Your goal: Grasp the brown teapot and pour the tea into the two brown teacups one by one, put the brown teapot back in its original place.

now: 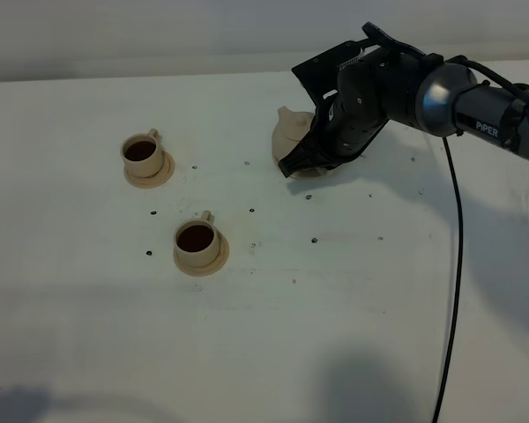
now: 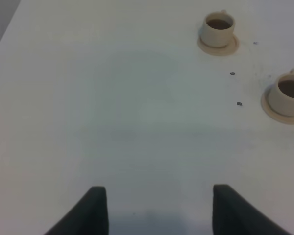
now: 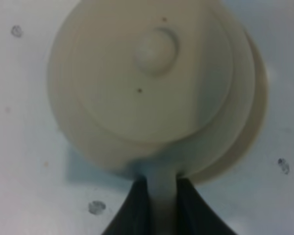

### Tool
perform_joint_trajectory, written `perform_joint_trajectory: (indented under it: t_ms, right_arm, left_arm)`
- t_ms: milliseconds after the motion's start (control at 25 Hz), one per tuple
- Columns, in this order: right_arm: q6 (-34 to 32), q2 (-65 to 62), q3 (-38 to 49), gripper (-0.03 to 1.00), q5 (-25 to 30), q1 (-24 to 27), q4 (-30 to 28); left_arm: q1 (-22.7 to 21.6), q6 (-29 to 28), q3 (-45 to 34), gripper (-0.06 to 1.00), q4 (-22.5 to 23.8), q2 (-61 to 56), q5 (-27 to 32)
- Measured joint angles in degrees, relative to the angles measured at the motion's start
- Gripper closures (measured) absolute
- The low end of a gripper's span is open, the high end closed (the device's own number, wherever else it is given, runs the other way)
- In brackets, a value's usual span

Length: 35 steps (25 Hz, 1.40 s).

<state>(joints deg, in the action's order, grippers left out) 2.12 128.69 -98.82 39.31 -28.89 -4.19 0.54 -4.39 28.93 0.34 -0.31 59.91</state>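
Both teacups [image 1: 145, 152] [image 1: 197, 241], left of centre, hold dark tea. The right pincer [image 3: 161, 196] clamps the teapot's [image 3: 152, 83] handle; the left pincer [image 2: 157, 210] gapes wide.

A white bench [image 1: 247, 352] fills nearly the whole high view, its surface matte and plain. Small dark specks [image 1: 251, 211] lie scattered across its middle, well apart from one another; a few of them [image 2: 239, 104] show again in the left wrist view, and some [image 3: 96, 207] in the right wrist view, blurred. A thin black cable [image 1: 452, 264] runs down the bench's right side. Soft grey shadows [image 1: 361, 388] fall along its near edge.
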Motion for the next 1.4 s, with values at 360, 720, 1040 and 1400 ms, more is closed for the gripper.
perform_joint_trajectory:
  t_ms: [360,720,1040,1400]
  right_arm:
    - [-0.1,0.1,0.0,0.85,-1.1,0.0,0.1]
    - [-2.1,0.1,0.0,0.83,0.2,0.7,0.2]
    - [-2.1,-0.3,-0.1,0.55,3.7,1.1,0.2]
    - [-2.1,-9.7,-0.1,0.47,26.4,1.1,0.4]
  left_arm:
    - [0.0,0.0,0.0,0.47,0.0,0.0,0.0]
    - [0.0,0.0,0.0,0.47,0.0,0.0,0.0]
    - [0.0,0.0,0.0,0.47,0.0,0.0,0.0]
    - [0.0,0.0,0.0,0.47,0.0,0.0,0.0]
